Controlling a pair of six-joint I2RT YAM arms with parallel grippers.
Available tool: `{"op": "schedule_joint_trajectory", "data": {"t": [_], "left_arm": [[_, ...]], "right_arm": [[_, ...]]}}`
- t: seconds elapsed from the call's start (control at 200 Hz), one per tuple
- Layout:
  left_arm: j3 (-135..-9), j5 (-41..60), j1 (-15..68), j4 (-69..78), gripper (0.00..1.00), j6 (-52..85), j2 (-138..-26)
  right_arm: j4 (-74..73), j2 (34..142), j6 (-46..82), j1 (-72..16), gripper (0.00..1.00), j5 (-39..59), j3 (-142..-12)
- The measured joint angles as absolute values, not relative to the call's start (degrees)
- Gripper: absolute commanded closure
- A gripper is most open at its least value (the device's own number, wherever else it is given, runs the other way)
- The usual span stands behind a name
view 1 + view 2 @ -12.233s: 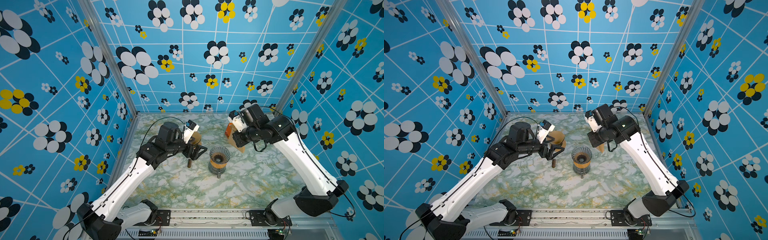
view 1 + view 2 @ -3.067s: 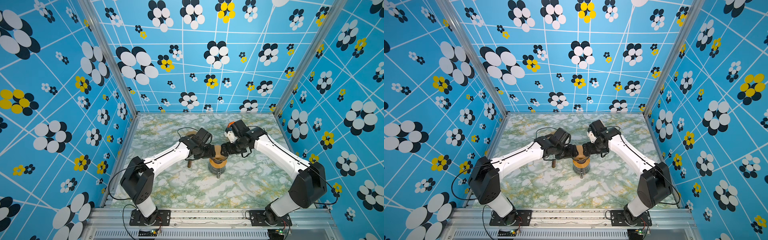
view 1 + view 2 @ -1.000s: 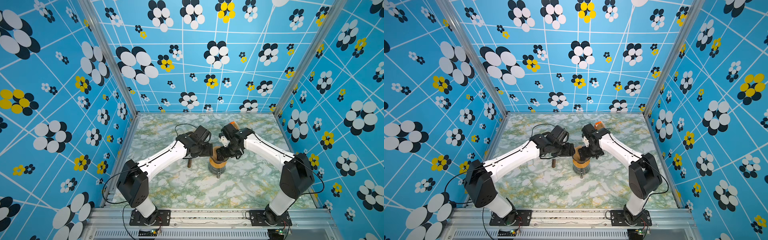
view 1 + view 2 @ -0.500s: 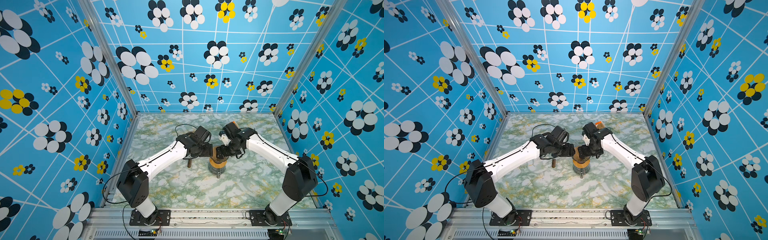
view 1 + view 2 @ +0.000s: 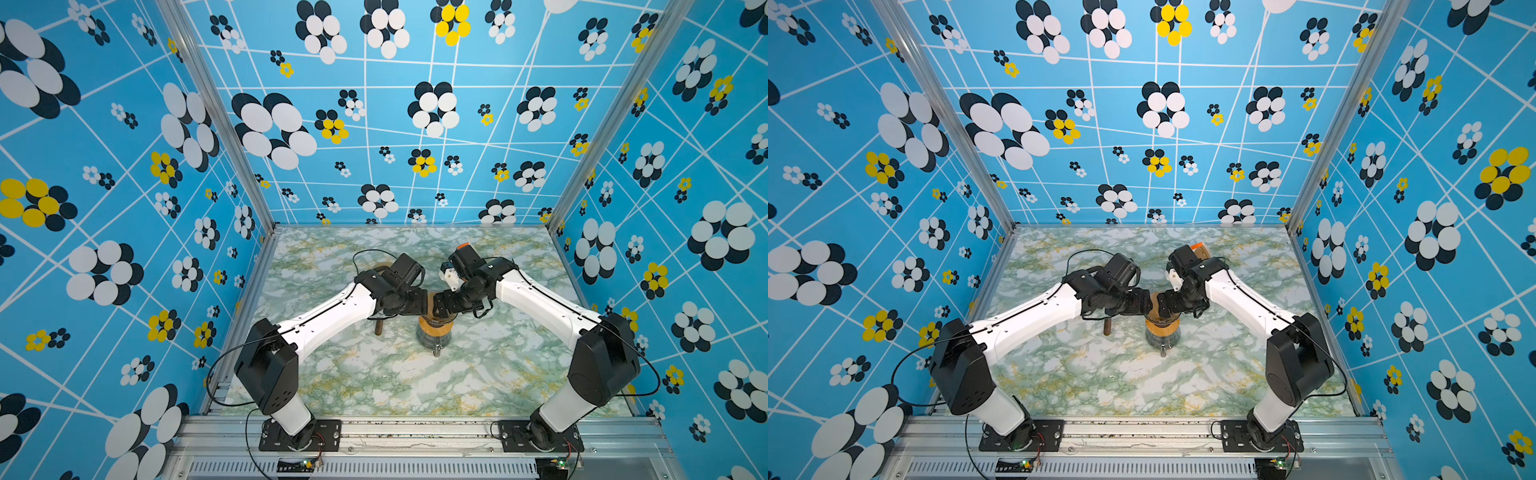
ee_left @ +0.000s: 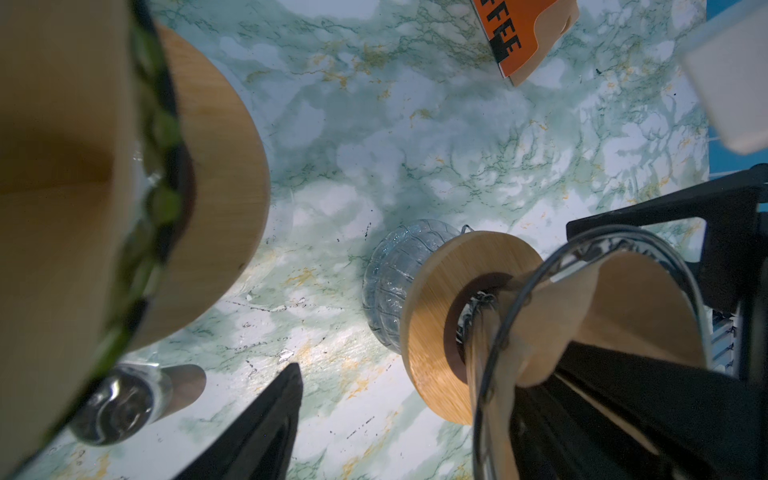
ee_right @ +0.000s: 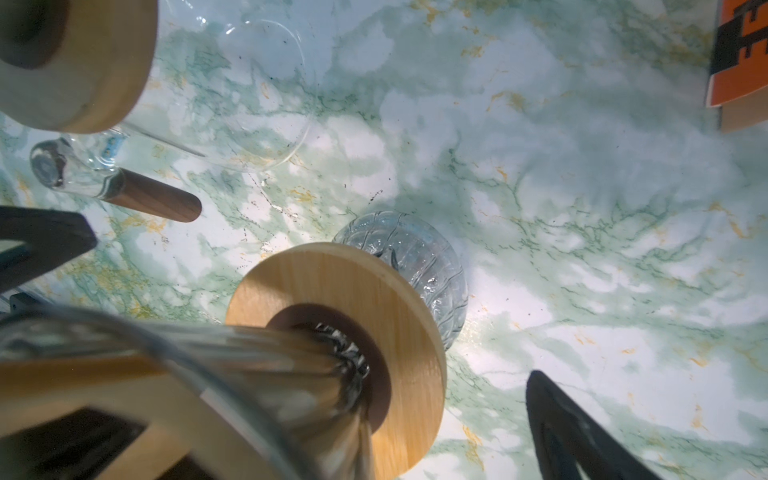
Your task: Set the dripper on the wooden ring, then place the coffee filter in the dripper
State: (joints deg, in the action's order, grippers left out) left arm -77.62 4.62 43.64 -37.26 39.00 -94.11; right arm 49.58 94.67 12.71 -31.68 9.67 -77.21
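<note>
Apparently the main step is nearly finishing: the brown coffee filter [image 6: 623,299] is sitting inside the glass cone of the dripper [image 5: 434,329], which is standing upright on a ribbed glass cup [image 6: 390,282] in the middle of the marble table [image 5: 374,386]. Both arms are meeting over its rim in both top views.

The left gripper [image 5: 420,302] is standing wide. As far as I can judge, 1 finger is lying against the paper inside the cone, and the other finger [image 6: 266,424] is hanging free outside, well apart from the wooden collar. The right gripper [image 5: 442,305] is standing wide too, with 1 finger [image 7: 565,436] hanging clear beside the collar. Neither is gripping anything.

I am judging that little is remaining: pressing the paper flat to the glass wall, because it is looking loose and curled on 1 side, and then lifting both grippers out.

Room is being tight here. The 2 grippers are almost touching each other over the cone, and the dripper is standing tall on a narrow cup, so a sideways pull is risking a tip. Another glass piece with a wooden collar and handle [image 7: 153,203] is standing just beside the left gripper, and the orange filter packet [image 6: 528,37] is resting farther back. The front of the table is giving free room, and straight up is looking the safest way out.
</note>
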Motion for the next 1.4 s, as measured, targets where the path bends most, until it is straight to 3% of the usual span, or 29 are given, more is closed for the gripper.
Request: {"op": "schedule_joint_trajectory", "data": {"t": [0.77, 1.4], "left_arm": [[-76.93, 4.67, 44.38, -36.18, 0.23, 39.42, -95.7], [-76.93, 4.67, 44.4, -36.16, 0.23, 39.42, -96.01]], "right_arm": [[48.99, 95.92, 12.8, -31.68, 0.1, 7.6, -76.12], [47.29, 92.25, 14.39, -28.77, 0.1, 12.32, -73.87]]}}
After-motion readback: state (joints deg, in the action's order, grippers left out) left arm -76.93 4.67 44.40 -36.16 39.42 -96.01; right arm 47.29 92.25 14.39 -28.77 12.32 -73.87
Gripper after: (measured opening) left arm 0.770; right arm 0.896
